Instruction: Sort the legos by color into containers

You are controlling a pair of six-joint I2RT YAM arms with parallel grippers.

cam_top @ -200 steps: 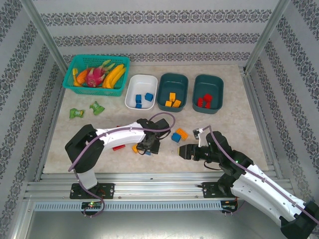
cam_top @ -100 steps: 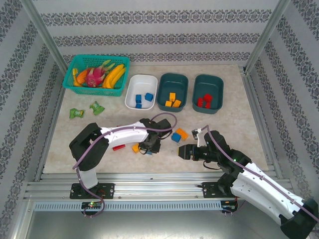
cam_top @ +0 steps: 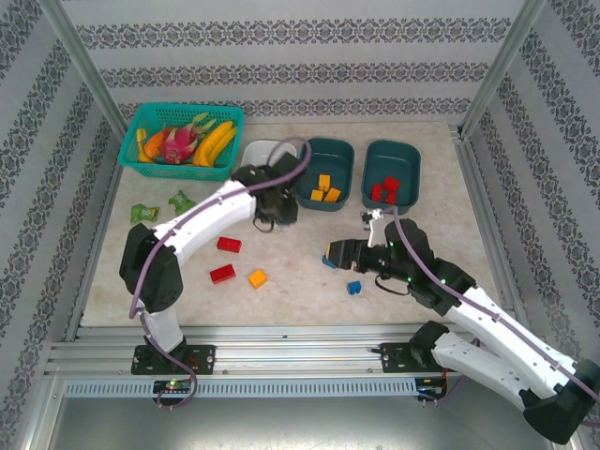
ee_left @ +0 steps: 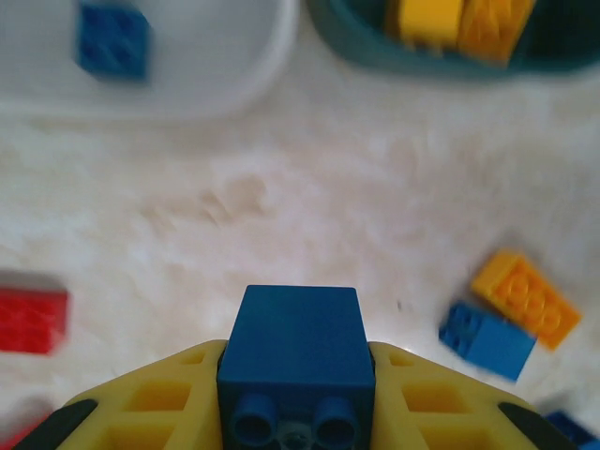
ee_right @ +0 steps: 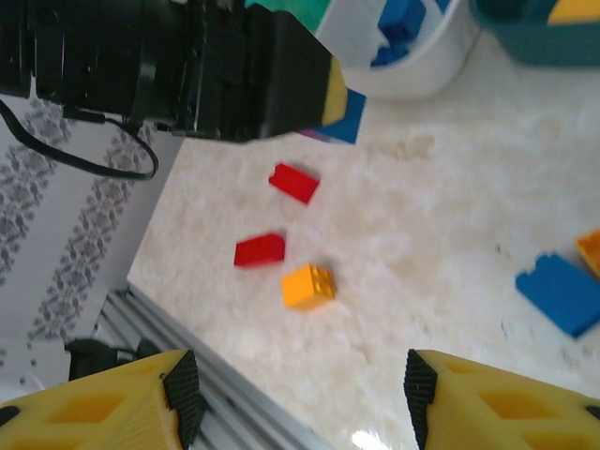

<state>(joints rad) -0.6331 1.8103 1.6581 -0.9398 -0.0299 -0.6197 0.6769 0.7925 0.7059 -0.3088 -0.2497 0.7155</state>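
- The left tool (ee_left: 298,403) is clamped on a blue brick (ee_left: 298,333). Its yellow fingers (ee_left: 159,408) press the brick's two sides, and the studs face the wrist camera.
- Seen from above, that tool is over the table (cam_top: 450,225), just in front of the white tub (cam_top: 265,150). It is near the tub's corner next to the middle teal tub (cam_top: 328,142).
- The white tub holds blue pieces (ee_right: 398,23), the middle teal tub holds orange pieces (cam_top: 324,189), and the right teal tub (cam_top: 394,147) holds red pieces (cam_top: 382,191).
- The right tool (ee_right: 300,398) stands partly open with nothing between its fingers, low over the middle of the table.
- Two red bricks (cam_top: 228,245) and an orange brick (cam_top: 257,278) lie loose on the left arm's side of the table.
- A small blue brick (cam_top: 353,288) lies by the right arm.
- An orange-and-blue pair (ee_left: 525,298) lies side by side, near the right tool's tip.
- A turquoise basket (cam_top: 178,109) of toy fruit sits at the far left corner, with two green wrappers (cam_top: 143,214) in front of it.
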